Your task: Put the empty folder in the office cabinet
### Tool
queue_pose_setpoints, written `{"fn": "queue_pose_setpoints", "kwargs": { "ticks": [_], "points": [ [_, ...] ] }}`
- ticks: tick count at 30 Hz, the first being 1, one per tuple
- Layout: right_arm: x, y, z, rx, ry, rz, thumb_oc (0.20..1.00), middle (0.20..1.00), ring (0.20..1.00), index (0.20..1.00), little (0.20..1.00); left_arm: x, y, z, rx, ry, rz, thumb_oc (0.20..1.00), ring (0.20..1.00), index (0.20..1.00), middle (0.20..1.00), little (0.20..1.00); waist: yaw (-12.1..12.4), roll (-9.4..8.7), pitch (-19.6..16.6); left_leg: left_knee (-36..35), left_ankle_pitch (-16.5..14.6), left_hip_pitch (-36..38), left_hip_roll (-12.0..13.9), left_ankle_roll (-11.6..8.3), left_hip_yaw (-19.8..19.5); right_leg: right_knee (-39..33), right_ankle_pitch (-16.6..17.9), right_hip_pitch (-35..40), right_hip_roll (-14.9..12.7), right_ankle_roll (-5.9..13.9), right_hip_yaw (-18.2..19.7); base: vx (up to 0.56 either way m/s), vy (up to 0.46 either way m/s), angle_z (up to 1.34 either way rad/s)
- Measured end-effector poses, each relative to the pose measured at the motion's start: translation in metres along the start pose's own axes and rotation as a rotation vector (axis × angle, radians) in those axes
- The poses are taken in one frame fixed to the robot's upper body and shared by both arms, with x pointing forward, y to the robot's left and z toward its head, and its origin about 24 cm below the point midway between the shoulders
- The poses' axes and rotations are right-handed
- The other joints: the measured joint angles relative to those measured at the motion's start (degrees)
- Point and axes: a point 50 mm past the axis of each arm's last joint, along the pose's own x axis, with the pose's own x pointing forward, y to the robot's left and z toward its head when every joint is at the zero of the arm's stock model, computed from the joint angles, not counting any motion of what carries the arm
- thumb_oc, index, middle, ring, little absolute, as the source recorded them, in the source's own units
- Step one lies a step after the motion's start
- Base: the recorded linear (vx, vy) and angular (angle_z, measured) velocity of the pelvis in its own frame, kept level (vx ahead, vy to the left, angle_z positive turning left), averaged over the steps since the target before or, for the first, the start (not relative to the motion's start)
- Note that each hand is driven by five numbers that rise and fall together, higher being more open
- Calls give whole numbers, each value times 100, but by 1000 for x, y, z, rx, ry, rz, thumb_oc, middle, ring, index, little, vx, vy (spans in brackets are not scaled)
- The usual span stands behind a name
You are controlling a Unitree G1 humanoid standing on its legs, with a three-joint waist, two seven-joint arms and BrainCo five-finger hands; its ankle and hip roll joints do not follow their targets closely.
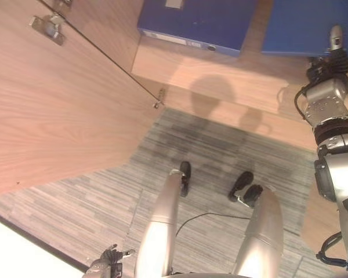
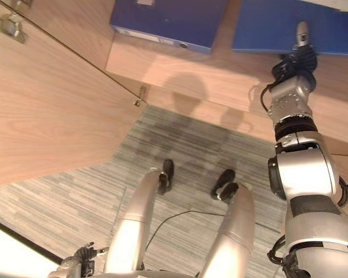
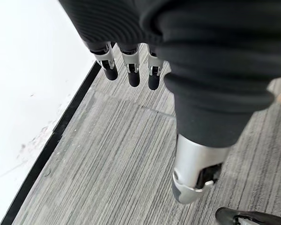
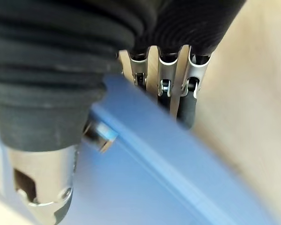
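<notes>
Your right hand (image 2: 301,43) is raised to the cabinet shelf (image 1: 232,72), and its fingers (image 4: 187,101) hang down one side of a blue folder (image 4: 154,178) while the thumb sits on the other face, but it is opening around that folder's edge. A second blue folder (image 1: 194,23) lies on the same shelf, just to the left. The open cabinet door (image 1: 52,104) stands at your left. Your left hand (image 3: 131,65) hangs low over the grey carpet (image 3: 107,159), fingers relaxed and holding nothing.
</notes>
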Motion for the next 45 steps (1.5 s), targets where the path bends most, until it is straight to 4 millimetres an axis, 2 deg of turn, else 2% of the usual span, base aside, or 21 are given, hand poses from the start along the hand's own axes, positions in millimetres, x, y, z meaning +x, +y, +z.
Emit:
{"fn": "queue_pose_setpoints", "kwargs": {
  "ticks": [7, 11, 15, 19, 21, 24, 27, 31, 36, 42, 45],
  "points": [
    [-3, 11, 2, -329, -19, 140, 1000, 1000, 1000, 1000, 1000, 2, 0, 11, -3, -22, -14, 1000, 1000, 1000, 1000, 1000, -165, -141, 84, -96, 44, 25, 62, -33, 60, -192, 124, 18, 80, 6, 4, -11, 1, -7],
    [-15, 23, 4, -587, -84, 315, 1000, 1000, 1000, 1000, 1000, 3, 2, 20, -5, -47, -14, 1000, 1000, 1000, 1000, 1000, -205, -253, 149, -125, 47, 39, 152, -29, 114, -303, 199, 24, 164, -5, 18, -4, -18, -12],
    [-23, 29, 4, -790, -114, 431, 1000, 1000, 1000, 1000, 1000, 3, 2, 23, 20, -64, -28, 1000, 1000, 1000, 1000, 1000, -220, -278, 164, -140, 46, 66, 157, -28, 127, -312, 203, 41, 167, -10, 24, 0, 0, 0],
    [-34, 31, 5, -1099, -135, 585, 1000, 1000, 1000, 1000, 1000, 3, 2, 24, 47, -73, -46, 1000, 1000, 1000, 1000, 1000, -182, -283, 164, -165, 44, 78, 160, -24, 126, -336, 212, 54, 167, -13, 19, 0, 0, 0],
    [-36, 32, 3, -1196, -140, 619, 1000, 1000, 1000, 1000, 1000, 3, 3, 24, 51, -74, -45, 1000, 1000, 1000, 1000, 1000, -182, -296, 157, -167, 47, 80, 161, -28, 127, -341, 215, 56, 168, -14, 16, 0, 0, 0],
    [-39, 34, 7, -1440, -148, 676, 1000, 1000, 1000, 1000, 1000, 2, 3, 25, 73, -83, -54, 1000, 1000, 1000, 1000, 1000, -173, -313, 147, -179, 46, 74, 161, -23, 126, -365, 222, 57, 168, -10, 9, 0, 0, 0],
    [-41, 35, 7, -1558, -166, 687, 1000, 1000, 1000, 1000, 1000, 2, 5, 27, 50, -90, -51, 1000, 1000, 1000, 1000, 1000, -177, -341, 132, -215, 52, 69, 166, -25, 127, -436, 255, 65, 185, 4, -9, 2, 0, -1],
    [-43, 35, 3, -1690, -201, 682, 1000, 1000, 1000, 1000, 1000, 2, 5, 28, 51, -95, -51, 1000, 1000, 1000, 1000, 1000, -197, -358, 117, -245, 62, 72, 167, -8, 149, -512, 286, 84, 192, 23, -10, 4, -6, -2],
    [-42, 31, -6, -1740, -184, 671, 1000, 1000, 1000, 1000, 1000, 2, 5, 28, 53, -93, -50, 1000, 1000, 1000, 1000, 1000, -159, -438, 21, -264, 62, 72, 164, -7, 157, -537, 290, 84, 191, 26, -10, 0, 0, 0],
    [-38, 33, -17, -1725, -162, 642, 1000, 1000, 1000, 1000, 1000, 2, 3, 35, 54, -118, -57, 1000, 1000, 1000, 1000, 1000, -162, -482, -56, -264, 69, 76, 164, 4, 164, -539, 308, 83, 190, 25, 0, 0, 0, 0],
    [-32, 37, -31, -1662, -142, 602, 1000, 1000, 1000, 1000, 1000, 2, 4, 31, 58, -105, -50, 1000, 1000, 1000, 1000, 1000, -182, -494, -173, -266, 72, 81, 169, 7, 170, -550, 326, 79, 193, 36, 8, -5, 7, -1]
  ]
}}
